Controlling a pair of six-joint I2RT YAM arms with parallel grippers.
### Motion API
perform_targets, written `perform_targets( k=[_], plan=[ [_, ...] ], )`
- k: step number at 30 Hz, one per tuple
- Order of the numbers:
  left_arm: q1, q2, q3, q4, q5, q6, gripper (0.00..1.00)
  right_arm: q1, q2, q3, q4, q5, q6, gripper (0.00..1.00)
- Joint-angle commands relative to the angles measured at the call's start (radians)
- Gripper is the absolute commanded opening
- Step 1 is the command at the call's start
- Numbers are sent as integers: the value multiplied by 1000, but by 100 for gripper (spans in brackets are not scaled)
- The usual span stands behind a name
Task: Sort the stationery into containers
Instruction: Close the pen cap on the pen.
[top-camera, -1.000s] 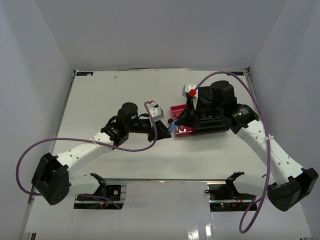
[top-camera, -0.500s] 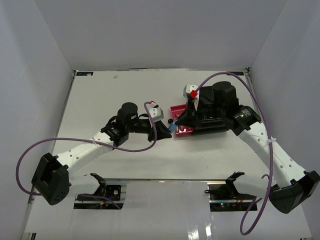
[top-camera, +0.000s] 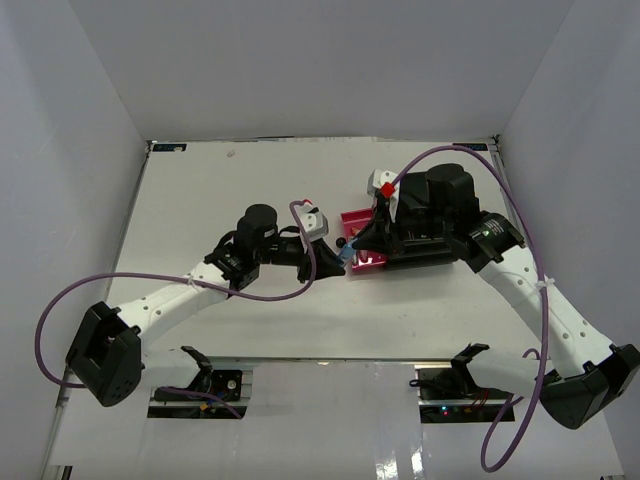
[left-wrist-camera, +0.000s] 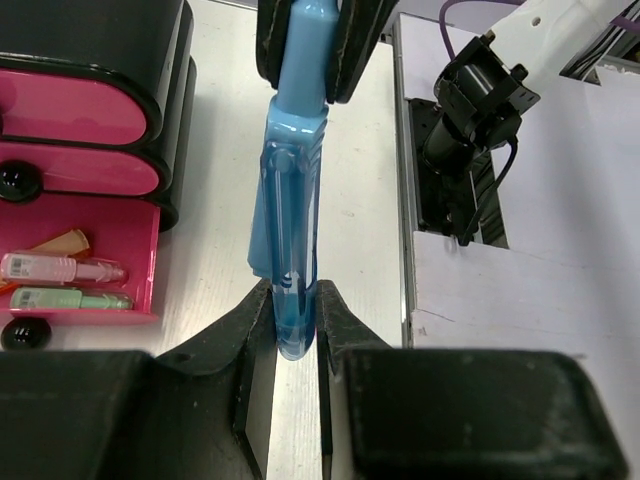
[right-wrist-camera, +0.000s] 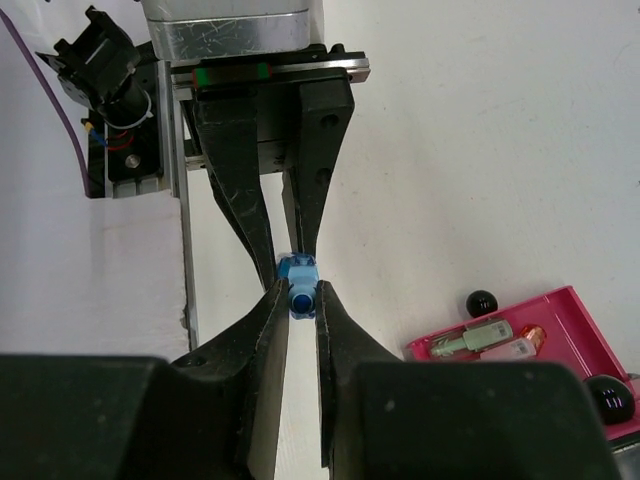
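Only white table (top-camera: 200, 190), pale walls (top-camera: 320, 70), pink drawer (top-camera: 355, 220).

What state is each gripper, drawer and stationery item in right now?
left gripper: shut on one end of the light-blue pen
right gripper: shut on its other end
light-blue pen: held by both grippers
pulled-out drawer: open, highlighters lying inside
other two drawers: shut
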Motion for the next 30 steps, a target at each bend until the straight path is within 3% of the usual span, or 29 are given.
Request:
perform_targets(
  k=[1,12,22,30],
  plan=[
    [3,14,28,-3,-14,-72,9,-2,-34,32,8,7,-17,8],
    [3,28,118,-6,-41,-227,5,-1,-46,10,20,-24,-16,10],
    [3,31,160,-20,-90,-216,2,-2,-51,-14,25,-73,-14,30],
    [3,37,180,-18,-100,-212,2,-2,-62,-31,28,-95,-17,39]
  ],
)
